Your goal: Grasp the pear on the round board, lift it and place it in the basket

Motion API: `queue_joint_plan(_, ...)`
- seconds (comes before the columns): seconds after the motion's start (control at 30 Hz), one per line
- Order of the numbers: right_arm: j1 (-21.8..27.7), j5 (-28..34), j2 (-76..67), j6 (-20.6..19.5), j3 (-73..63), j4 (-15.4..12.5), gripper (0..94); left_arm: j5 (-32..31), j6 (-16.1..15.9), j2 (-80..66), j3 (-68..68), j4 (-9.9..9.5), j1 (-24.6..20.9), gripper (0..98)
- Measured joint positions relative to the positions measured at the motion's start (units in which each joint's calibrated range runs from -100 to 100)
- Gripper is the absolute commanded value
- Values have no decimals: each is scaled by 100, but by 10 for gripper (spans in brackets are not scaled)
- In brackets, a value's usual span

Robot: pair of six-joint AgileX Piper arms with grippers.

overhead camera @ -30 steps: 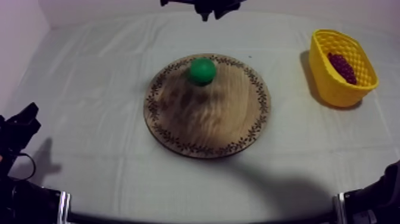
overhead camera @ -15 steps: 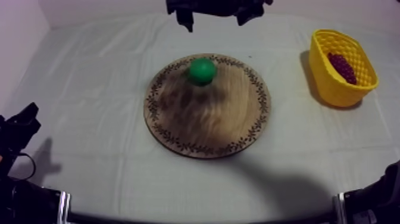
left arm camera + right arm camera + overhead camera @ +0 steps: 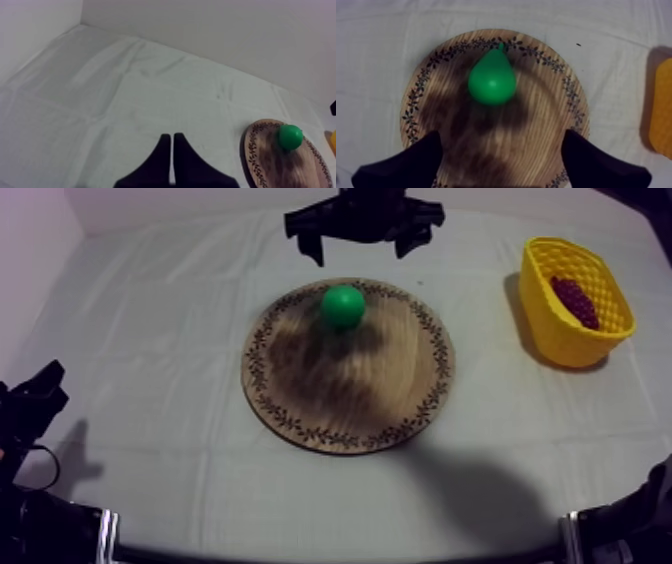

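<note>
The pear (image 3: 492, 80) lies on the wooden board (image 3: 546, 150) near its far rim, narrow end toward that rim, centred ahead of the right gripper (image 3: 502, 139), whose fingers (image 3: 411, 162) are spread wide and empty. The left gripper (image 3: 172, 147), fingers pressed together, sits by the left edge of the counter (image 3: 150, 338), well apart, so the right arm is nearer. The yellow basket (image 3: 560, 333) stands by the right edge.

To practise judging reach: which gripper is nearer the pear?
Right. The right gripper hovers open just beyond the pear; the left gripper rests shut far off at the table edge.
</note>
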Motion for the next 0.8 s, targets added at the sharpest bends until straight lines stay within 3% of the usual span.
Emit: queue_joint_plan(0.8, 196, -860, 1773, 196, -889, -152, 730, 0, 0, 0, 0, 0, 0, 1)
